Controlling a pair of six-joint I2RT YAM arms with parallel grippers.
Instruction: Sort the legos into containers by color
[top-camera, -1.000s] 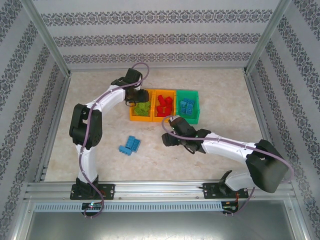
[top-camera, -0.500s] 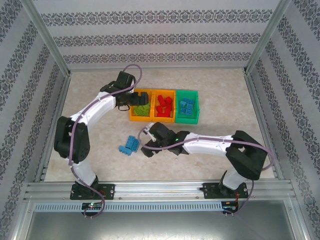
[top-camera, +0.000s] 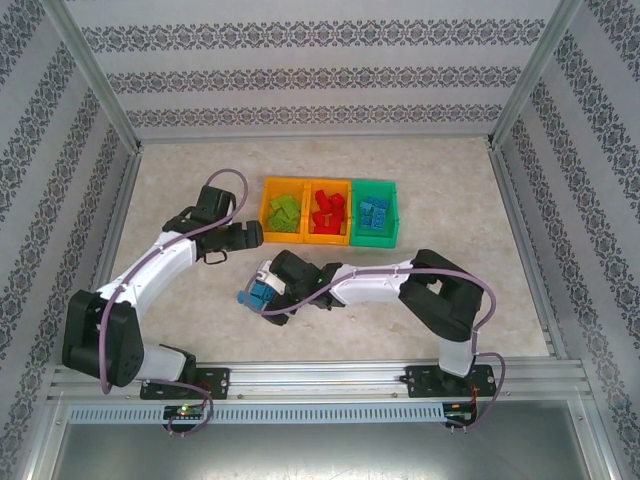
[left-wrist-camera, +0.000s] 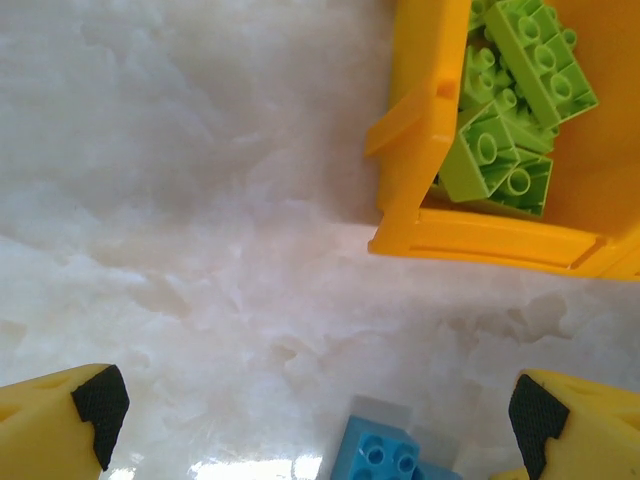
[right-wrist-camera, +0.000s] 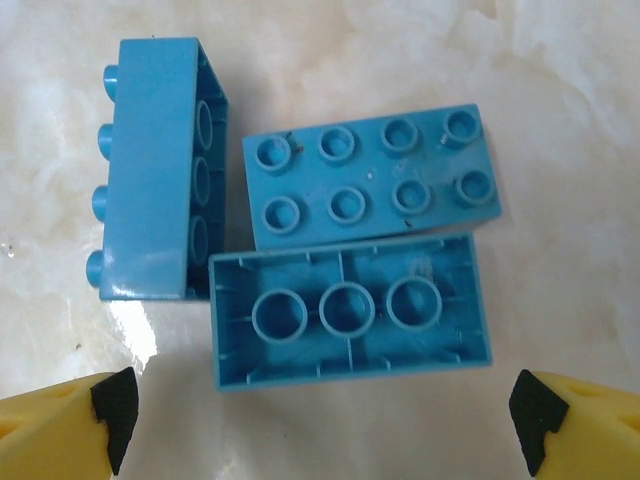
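Blue brick cropped below, orange bin — cropped too (rightward)

Fixed camera high behind the arm bases, looking down over the whole pale marbled desk, both wrist cameras close, facing down, sharing blue studded plastic bricks

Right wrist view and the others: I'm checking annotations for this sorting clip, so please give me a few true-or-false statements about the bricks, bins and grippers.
1. Three loose blue bricks lie on the table under the right gripper. True.
2. All three lie studs up. False: one is studs up, one hollow side up, one on its side.
3. The lime bricks sit in an orange bin. True.
4. The left gripper holds a lime brick. False: it is open and empty.
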